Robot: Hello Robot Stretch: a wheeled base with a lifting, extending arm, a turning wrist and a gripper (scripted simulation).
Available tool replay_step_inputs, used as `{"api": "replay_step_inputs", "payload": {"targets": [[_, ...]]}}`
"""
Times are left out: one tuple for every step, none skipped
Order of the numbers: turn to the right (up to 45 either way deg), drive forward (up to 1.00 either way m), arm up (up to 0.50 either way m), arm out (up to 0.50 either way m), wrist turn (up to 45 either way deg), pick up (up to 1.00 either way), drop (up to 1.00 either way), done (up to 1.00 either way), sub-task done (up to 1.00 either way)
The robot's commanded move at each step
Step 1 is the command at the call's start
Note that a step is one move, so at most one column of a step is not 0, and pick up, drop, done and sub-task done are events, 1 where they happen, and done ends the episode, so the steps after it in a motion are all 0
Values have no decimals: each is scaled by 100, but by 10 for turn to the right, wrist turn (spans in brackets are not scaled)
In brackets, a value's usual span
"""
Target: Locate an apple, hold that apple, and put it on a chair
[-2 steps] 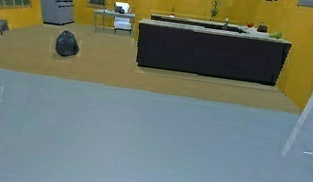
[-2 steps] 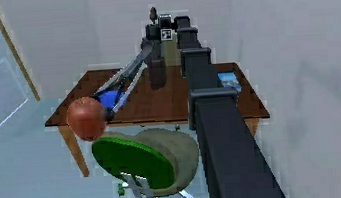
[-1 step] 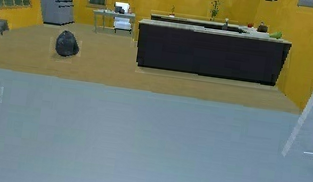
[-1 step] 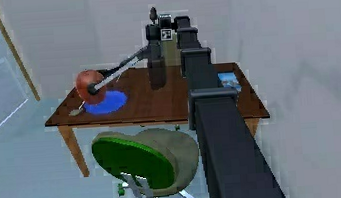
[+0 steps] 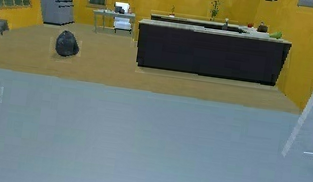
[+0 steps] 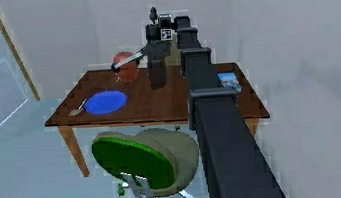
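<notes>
Gripper (image 6: 148, 56) hangs at the far end of the long dark arm (image 6: 215, 114), out over the back of the table. I cannot tell how wide its fingers stand or whether it has hold of anything, because something round and red sits right at it.

Biggest thing here is the wooden table (image 6: 169, 105). A green chair (image 6: 148, 157) is drawn up to its near side, just beside the arm. On the tabletop lie a blue plate (image 6: 107, 101) and, near the far edge, the apple (image 6: 126, 62), which is my reading of that red blob. A small piece of cutlery (image 6: 77, 110) lies beside the plate.

My worry is the far edge: a nudge from the fingers could roll the apple off the back. Bringing it to the chair, a low arm might sweep the plate. The seat looks curved, so a careless drop could send the apple onto the floor.
</notes>
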Motion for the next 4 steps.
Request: {"api": "replay_step_inputs", "payload": {"targets": [[0,0,0,0,300,0,0,0,0],[0,0,-38,0,0,0,0,0,0],[0,0,-50,0,0,0,0,0,0],[0,0,0,0,0,0,100,0,0]]}}
